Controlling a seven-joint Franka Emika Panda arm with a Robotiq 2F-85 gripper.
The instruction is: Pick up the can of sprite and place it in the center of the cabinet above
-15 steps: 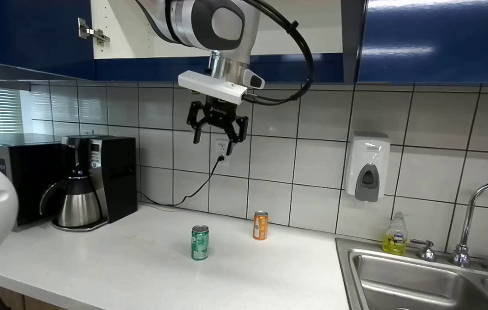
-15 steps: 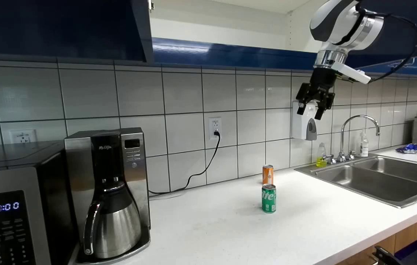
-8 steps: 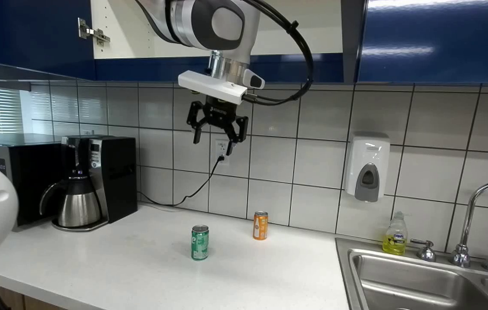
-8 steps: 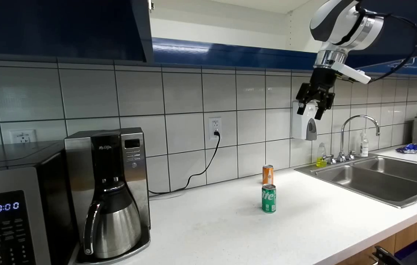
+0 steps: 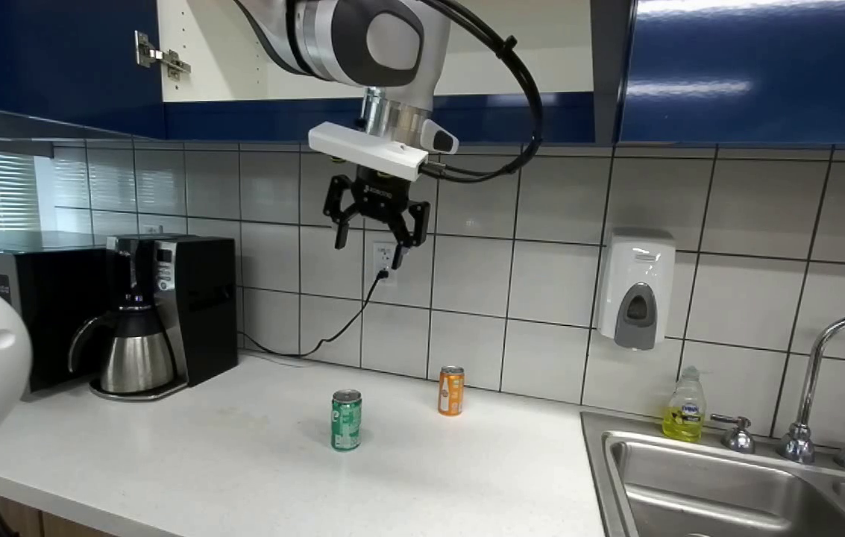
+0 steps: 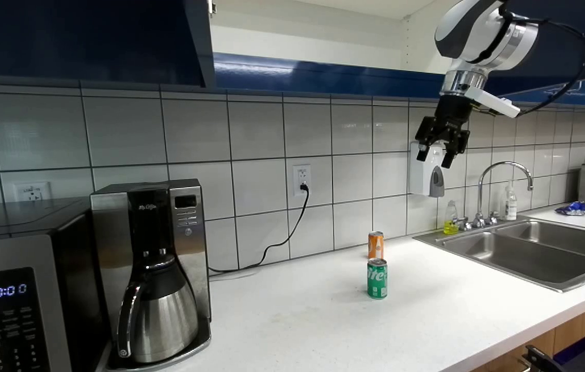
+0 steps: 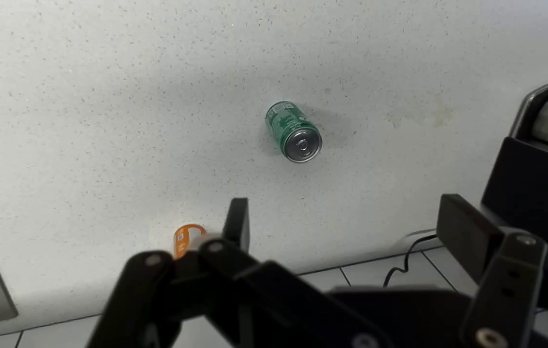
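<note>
The can of sprite is a small green can [image 5: 346, 421] with a silvery top. It stands upright on the white counter in both exterior views [image 6: 377, 279]. In the wrist view the can [image 7: 293, 130] is above the image middle, beyond the fingertips. My gripper [image 5: 368, 252] is open and empty, high above the counter and the can. In an exterior view it hangs below the cabinet's level [image 6: 433, 160]; its spread fingers show in the wrist view [image 7: 344, 217]. The cabinet [image 5: 198, 119] is open, with a pale interior; my arm hides part of it. It also shows in an exterior view [image 6: 323, 75].
An orange can [image 5: 450, 391] stands near the tiled wall, behind the green can. A coffee maker [image 5: 206, 306] with a steel pot and a microwave stand at one end. A sink [image 5: 601, 447] is at the other. A soap dispenser [image 5: 638, 291] hangs on the wall.
</note>
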